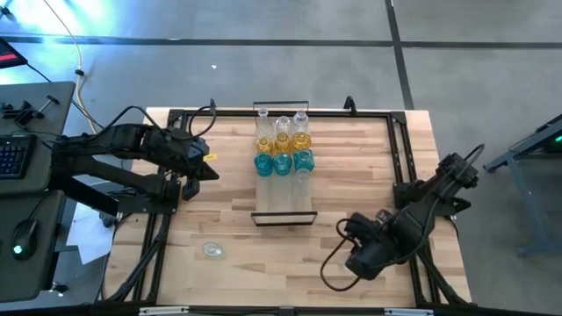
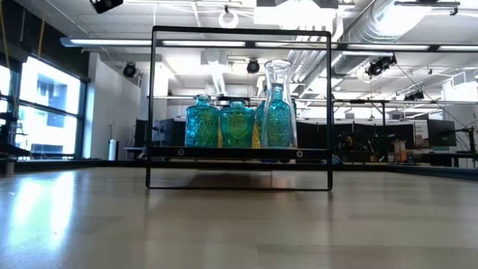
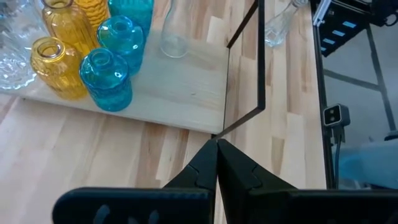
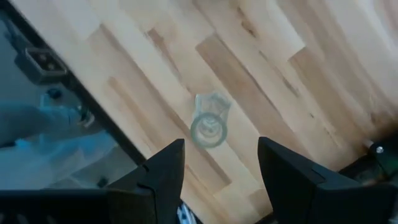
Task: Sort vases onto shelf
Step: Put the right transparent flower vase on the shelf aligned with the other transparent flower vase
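Right tool (image 4: 221, 165) partly open, holding nothing, right above a small clear glass vase (image 4: 210, 122) standing loose on the wooden desk (image 1: 369, 167). Left tool (image 3: 217, 163) squeezed shut, empty, just beside the narrow light-wood shelf (image 1: 283, 204). Farther off, clear, yellow and teal-blue glass vases (image 1: 282, 145) already lined up. Nearly finished.

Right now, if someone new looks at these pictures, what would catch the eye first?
First, the cluster of teal, amber and clear vases packed at the far end of the shelf, which sits mid-table. Next, one clear vase alone on the table near the front left. The right gripper hangs above a clear vase, jaws open.
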Available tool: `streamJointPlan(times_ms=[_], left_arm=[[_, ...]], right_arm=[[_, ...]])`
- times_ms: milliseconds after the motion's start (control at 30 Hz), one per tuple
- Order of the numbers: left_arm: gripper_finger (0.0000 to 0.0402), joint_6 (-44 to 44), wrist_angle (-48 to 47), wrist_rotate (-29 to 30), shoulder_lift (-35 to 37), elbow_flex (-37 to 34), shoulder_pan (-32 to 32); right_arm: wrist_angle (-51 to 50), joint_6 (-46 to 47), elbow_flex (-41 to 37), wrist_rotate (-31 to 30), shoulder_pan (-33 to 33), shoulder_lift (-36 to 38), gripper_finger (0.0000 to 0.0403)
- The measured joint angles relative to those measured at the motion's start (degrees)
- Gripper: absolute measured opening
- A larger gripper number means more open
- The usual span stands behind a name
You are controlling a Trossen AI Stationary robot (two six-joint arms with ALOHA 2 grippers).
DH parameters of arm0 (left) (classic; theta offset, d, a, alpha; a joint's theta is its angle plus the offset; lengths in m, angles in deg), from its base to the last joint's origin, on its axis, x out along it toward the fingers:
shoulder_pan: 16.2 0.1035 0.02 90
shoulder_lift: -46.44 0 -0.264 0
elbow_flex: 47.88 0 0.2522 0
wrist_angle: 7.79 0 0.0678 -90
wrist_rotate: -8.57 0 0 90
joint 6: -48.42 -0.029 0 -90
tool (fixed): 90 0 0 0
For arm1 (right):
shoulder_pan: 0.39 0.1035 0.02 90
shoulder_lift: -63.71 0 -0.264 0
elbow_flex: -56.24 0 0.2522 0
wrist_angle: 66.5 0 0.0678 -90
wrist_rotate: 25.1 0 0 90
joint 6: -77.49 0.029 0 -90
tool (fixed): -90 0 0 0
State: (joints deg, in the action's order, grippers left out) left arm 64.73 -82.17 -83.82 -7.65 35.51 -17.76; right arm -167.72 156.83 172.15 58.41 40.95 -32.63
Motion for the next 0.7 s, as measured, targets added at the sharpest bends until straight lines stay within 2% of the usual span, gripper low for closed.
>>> streamJointPlan(times_ms=[167,300,500,700], left_arm=[[0.0001,-0.06,0.12,0.30,0.00,0.00,0.00],[0.0001,-0.09,0.49,1.52,-0.40,0.00,0.00],[0.0001,-0.44,0.46,1.60,-1.47,0.00,0.02],[0.0001,-0.50,0.44,1.60,-2.67,0.00,0.02]], right_arm=[[-0.57,5.18,0.00,-6.73,0.85,-0.09,0.0186],[-1.28,2.91,0.00,-7.22,1.11,-0.09,0.0186],[-2.30,3.20,0.09,-4.79,1.85,-1.32,0.0186],[0.26,2.05,0.07,2.47,2.84,-6.40,0.0198]])
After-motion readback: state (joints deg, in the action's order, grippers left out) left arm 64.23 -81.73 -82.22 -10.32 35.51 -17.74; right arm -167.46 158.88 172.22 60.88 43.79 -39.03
